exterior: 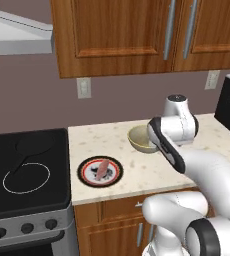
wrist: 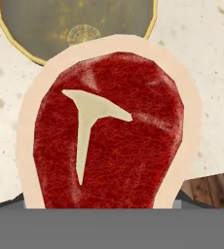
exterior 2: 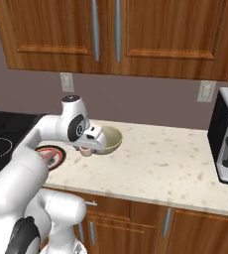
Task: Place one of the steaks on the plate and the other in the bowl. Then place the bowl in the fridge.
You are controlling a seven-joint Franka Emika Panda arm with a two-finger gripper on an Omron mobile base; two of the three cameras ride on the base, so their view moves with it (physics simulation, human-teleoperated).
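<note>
Directly below the claw [exterior 2: 87, 149], a raw steak [wrist: 109, 141] faces the hand camera: red meat with a pale T-shaped bone mark and a pinkish-white fat rim. It looks held between the jaws, which stand wide apart around it, though the fingertips themselves are hidden behind the meat. Just ahead of the claw sits the tan bowl [wrist: 75, 29], its pale rim and empty inside in sight, so the steak hangs short of the rim, over the speckled counter [wrist: 206, 73]. To the claw's left, a little apart, the black-rimmed plate [exterior: 85, 172] already carries the other steak [exterior: 102, 168]. Beyond the plate lies the black stovetop [exterior: 27, 170].

One risk, as I judge it: letting go now could drop the steak on the counter beside the bowl. Advancing too low could knock the bowl's rim and push it away.
</note>
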